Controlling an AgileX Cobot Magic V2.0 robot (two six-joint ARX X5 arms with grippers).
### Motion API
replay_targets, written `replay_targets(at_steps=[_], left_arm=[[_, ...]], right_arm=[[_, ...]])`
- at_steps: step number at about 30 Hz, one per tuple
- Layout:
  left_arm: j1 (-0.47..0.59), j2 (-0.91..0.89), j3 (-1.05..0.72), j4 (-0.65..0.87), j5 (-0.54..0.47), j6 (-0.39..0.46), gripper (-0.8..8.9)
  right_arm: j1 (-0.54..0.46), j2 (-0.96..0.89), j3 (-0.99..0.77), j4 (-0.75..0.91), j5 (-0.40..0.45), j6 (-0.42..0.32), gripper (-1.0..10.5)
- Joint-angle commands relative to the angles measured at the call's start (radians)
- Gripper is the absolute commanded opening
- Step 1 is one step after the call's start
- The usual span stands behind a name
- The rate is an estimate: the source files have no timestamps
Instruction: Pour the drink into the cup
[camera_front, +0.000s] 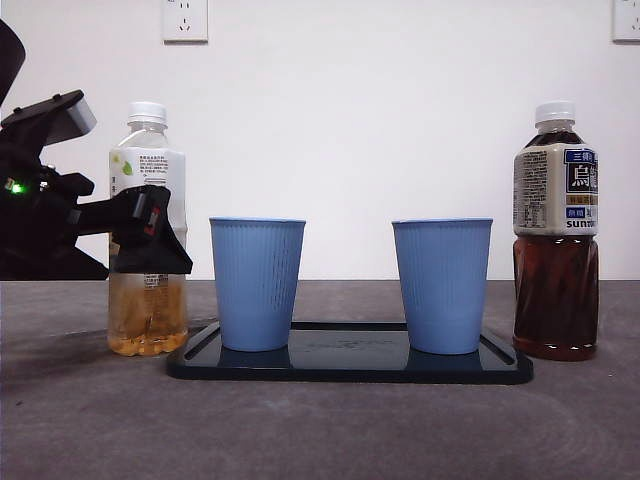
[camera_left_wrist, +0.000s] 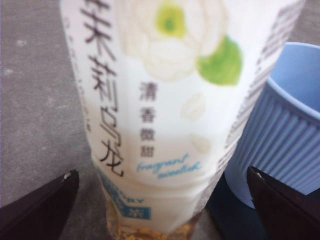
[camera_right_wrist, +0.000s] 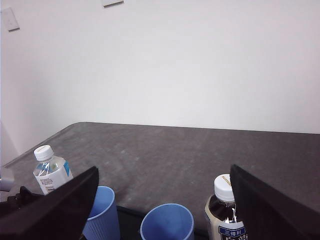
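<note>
Bottle of pale tea (camera_front: 147, 250) upright on tabletop (camera_front: 90, 420) beside left blue cup (camera_front: 257, 283) on dark tray (camera_front: 350, 360), standing between spread jaws of left gripper (camera_front: 150, 235), arm reaching in level from the side; right gripper (camera_right_wrist: 162, 220) aloft, spread.

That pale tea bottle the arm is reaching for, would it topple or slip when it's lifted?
The pale tea bottle is only about a third full, so probably light. Being tall and narrow, it may tip if nudged near its capped top. The left pincer straddles its smooth label with jaws open; the film could be slippery.
</note>
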Motion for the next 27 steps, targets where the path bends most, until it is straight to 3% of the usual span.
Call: replay_targets(at_steps=[1,21,27], left_arm=[[-0.002,0.035,0.006,0.045,-0.01,0.02,5.25],[0.003,0.08,0.007,0.124,-0.047,0.019,2.68],[0.003,0.065,0.007,0.122,-0.047,0.02,2.68]], right_arm=[[0.005,-0.003,0.016,0.003,-0.002,-0.005,4.2],[0.005,-0.004,0.021,-0.027,-0.002,-0.013,4.2],[0.005,-0.004,0.021,-0.027,-0.002,-0.013,4.2]])
